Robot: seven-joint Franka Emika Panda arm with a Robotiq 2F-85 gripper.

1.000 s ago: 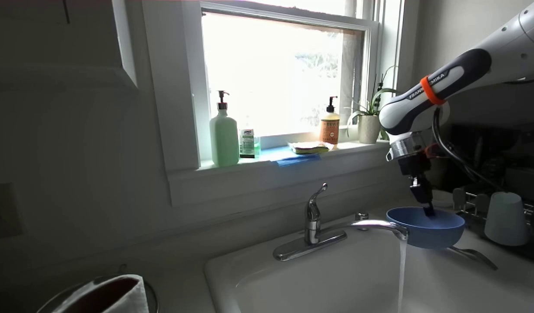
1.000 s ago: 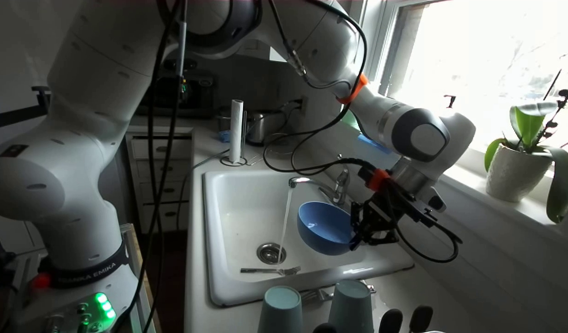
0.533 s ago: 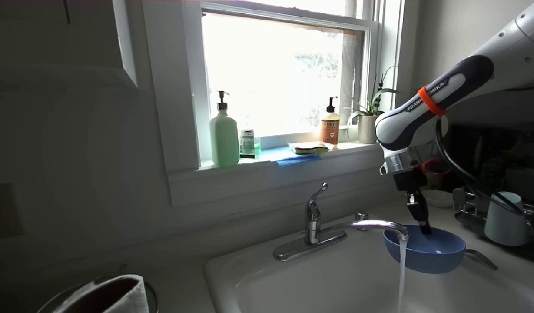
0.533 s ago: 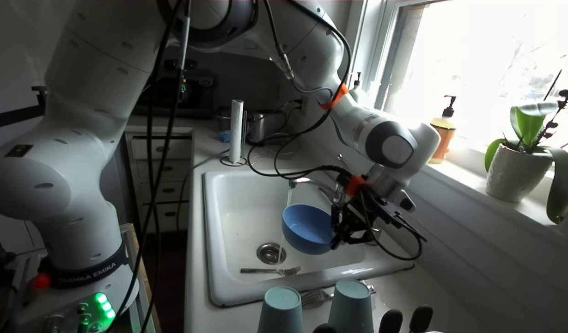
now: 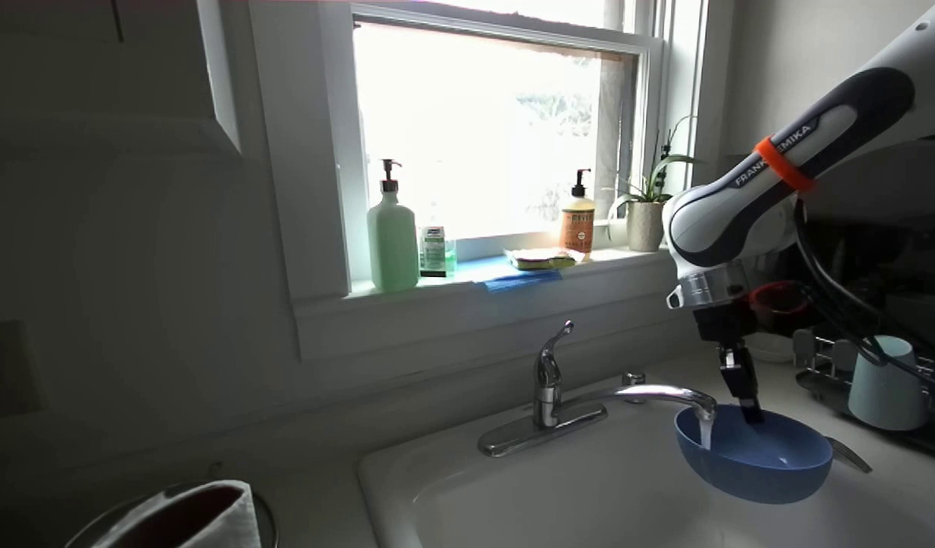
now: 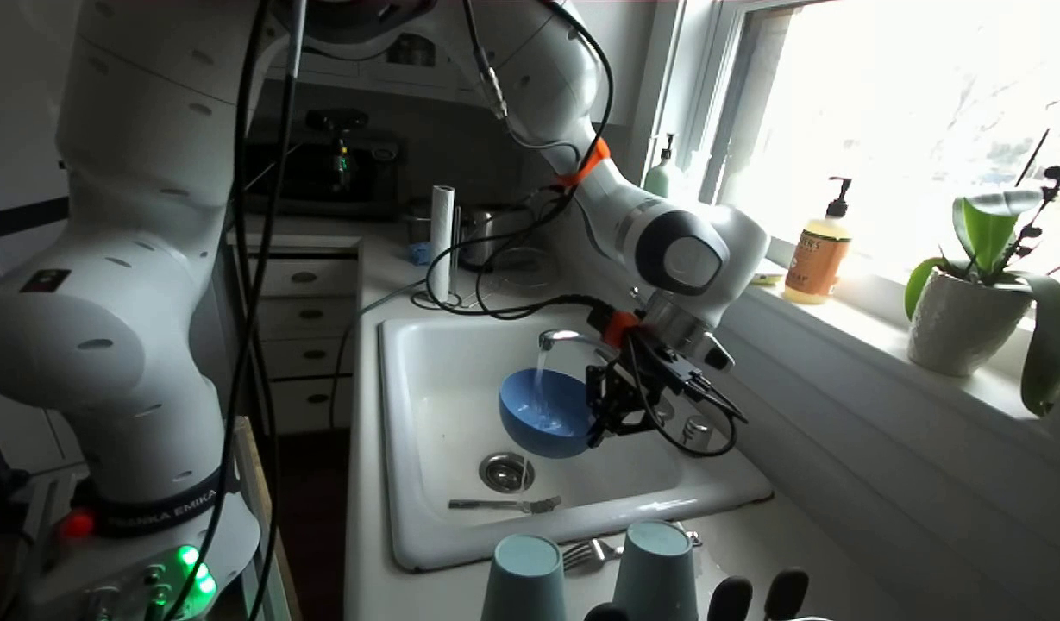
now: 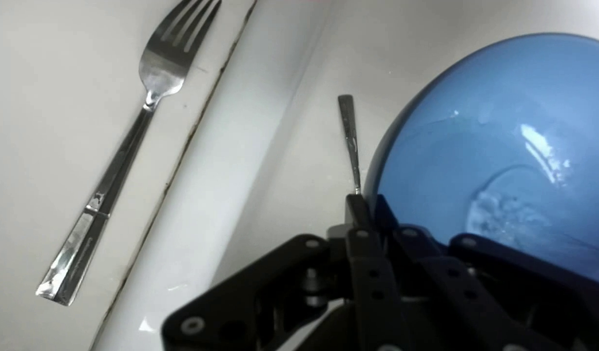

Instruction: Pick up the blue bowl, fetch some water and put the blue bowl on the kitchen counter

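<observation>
Over the white sink, from the faucet, water is poured into the blue bowl, held aloft with its rim pinched between the fingers; the table is seen at right in an exterior view. How full the bowl is can hardly be judged. As weight is gained, that one-edge grip could be twisted and the load tipped out.

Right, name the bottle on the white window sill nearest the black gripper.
The orange-labelled bottle, standing next to the pale plant pot. The tall mint-green bottle and small green-and-white bottle stand farther from the black gripper.
</observation>
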